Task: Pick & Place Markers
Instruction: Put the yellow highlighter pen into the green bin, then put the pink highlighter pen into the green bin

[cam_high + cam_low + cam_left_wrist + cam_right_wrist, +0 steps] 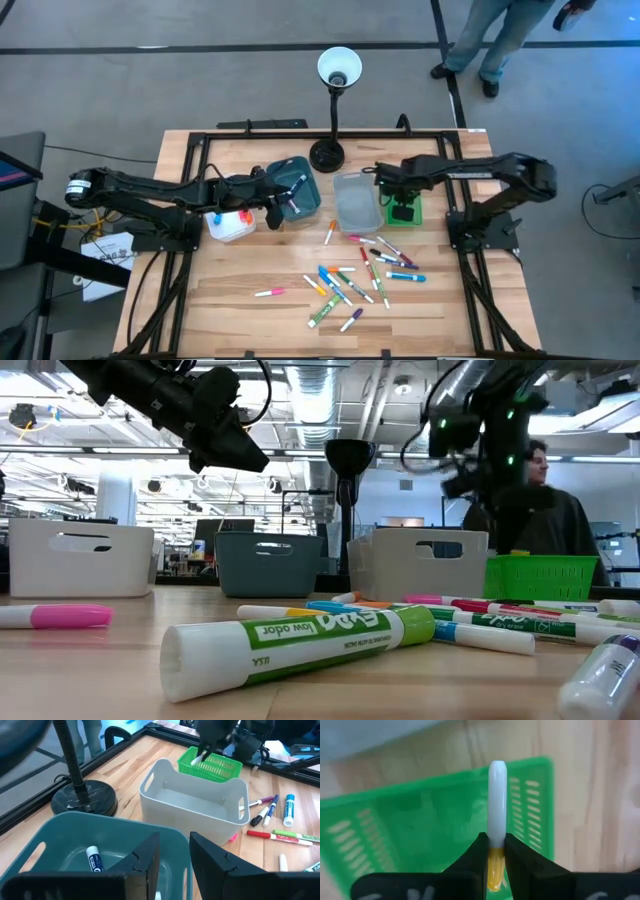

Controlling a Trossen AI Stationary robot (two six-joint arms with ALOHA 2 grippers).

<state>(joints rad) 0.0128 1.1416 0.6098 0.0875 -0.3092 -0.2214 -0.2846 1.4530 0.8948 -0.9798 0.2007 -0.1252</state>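
Right gripper: hanging above the green basket, right of centre in the high view, with its jaws pinching a white marker with a yellow cap; the white barrel is pointing out past the fingertips over the basket's slotted floor.

Left gripper: hovering over the teal bin, just left of centre in the high view. Its jaws are standing narrowly parted and gripping nothing. A blue-capped marker is lying on the floor of this bin.

Bins: a white bin is sitting to the left of the teal one, showing red and blue items inside it. A grey bin is sitting between the teal bin and the green basket. In the left wrist view the grey bin's visible interior is looking bare.

Loose markers: lying scattered on the wooden table, in the lower centre of the high view, below the grey bin and basket. A pink marker is lying apart, to the left of the cluster. In the low view a green marker is filling the foreground.

Other items: a black desk lamp is standing at the table's upper edge, centre. A person is showing at the right of the low view, beyond the table.
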